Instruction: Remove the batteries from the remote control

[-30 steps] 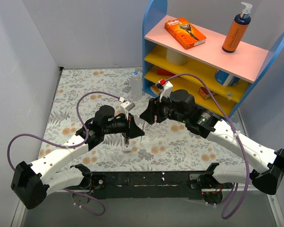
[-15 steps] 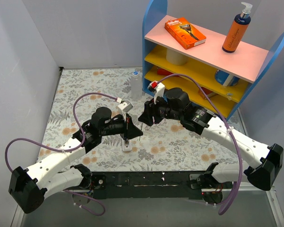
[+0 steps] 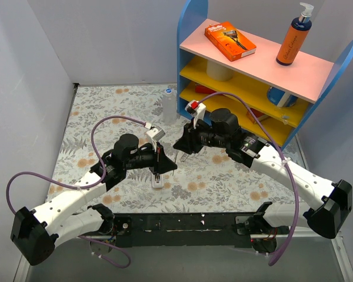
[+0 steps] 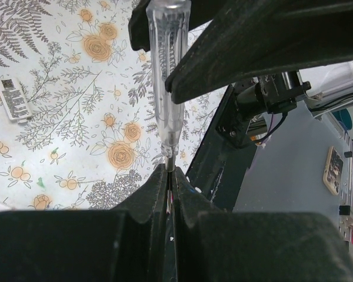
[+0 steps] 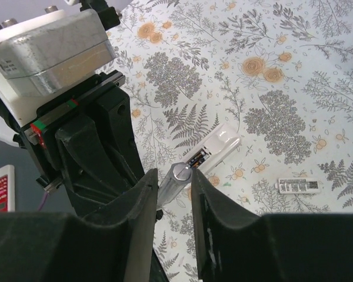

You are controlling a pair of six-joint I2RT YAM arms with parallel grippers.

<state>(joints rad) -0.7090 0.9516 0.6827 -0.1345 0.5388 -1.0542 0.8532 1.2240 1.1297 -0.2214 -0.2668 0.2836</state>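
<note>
The white remote control [image 3: 157,180] lies on the flowered mat with its back open. In the right wrist view [image 5: 216,148] dark batteries [image 5: 196,159] show in its compartment. My left gripper [image 3: 160,163] hovers high above it, shut on the metal shaft of a clear-handled screwdriver [image 4: 167,70]. The handle points away towards my right gripper [image 3: 177,150]. The right jaws [image 5: 174,176] stand either side of the handle's end [image 5: 181,174], touching one side, with a thin gap on the other. The left jaws [image 4: 170,176] are pressed together on the shaft.
A small white battery cover [image 5: 298,186] lies loose on the mat and also shows in the left wrist view [image 4: 13,98]. A clear blue-capped bottle [image 3: 169,106] stands by the blue, yellow and pink shelf [image 3: 247,76] at the back right. Grey walls close the left and back.
My right gripper has partly closed its jaws around the screwdriver handle. The left gripper shifted slightly left and still holds the screwdriver over the remote.
</note>
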